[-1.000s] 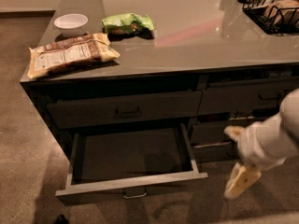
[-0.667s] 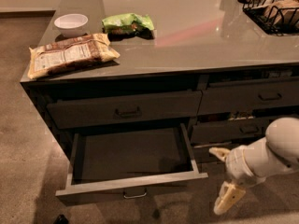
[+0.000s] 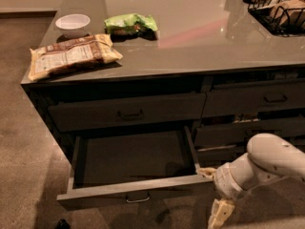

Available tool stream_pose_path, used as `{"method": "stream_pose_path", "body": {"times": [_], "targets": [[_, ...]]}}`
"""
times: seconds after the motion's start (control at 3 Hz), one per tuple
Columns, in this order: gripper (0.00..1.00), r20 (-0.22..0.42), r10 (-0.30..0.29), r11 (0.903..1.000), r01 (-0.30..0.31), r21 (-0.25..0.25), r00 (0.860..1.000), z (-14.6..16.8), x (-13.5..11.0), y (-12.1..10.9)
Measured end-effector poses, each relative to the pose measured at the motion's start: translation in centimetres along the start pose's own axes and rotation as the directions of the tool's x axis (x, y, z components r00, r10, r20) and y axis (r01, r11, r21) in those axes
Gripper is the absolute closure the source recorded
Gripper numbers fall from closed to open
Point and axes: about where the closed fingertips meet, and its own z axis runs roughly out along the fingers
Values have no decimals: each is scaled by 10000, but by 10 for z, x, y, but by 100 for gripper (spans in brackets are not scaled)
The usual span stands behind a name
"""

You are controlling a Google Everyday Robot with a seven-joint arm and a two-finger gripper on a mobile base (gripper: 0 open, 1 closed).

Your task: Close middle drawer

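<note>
The middle drawer (image 3: 135, 189), a wide shallow dark grey-brown box w/ a plain flat front, sits pulled well out at lower centre-left of the frame. Its bare dark inside is open to view & holds nothing we can see. Its small metal bar handle (image 3: 137, 199) hangs at the centre of the front, close to the frame's bottom edge. The robot's cream two-finger gripper (image 3: 209, 195) is at lower right, just off the right end of the drawer front. Its fingers are spread wide w/ nothing between them: one fingertip (image 3: 206, 171) is touching or just beside the front's right corner, we can't tell which, & the other points down at the brown floor (image 3: 28, 142). We judge the drawer stiff, not fragile, fairly light as it's unloaded, & likely to run on slides w/ modest resistance. No grasp needed, a flat push on the front should do. We'd press near the centre by the handle, not at the corner, as an off-centre shove may rack the box & bind it. The front looks smooth, so a finger could skid sideways, so keep contact square. The closed drawer above (image 3: 128, 111) shows the flush line to reach.
</note>
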Motion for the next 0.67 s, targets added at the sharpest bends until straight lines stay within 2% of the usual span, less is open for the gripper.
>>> {"method": "stream_pose_path", "body": {"times": [0.33, 0.67], "targets": [[0, 7, -943, 9933, 942, -667, 9955, 45, -3, 21], [17, -145, -1374, 9847, 1349, -1105, 9904, 94, 2, 43]]}}
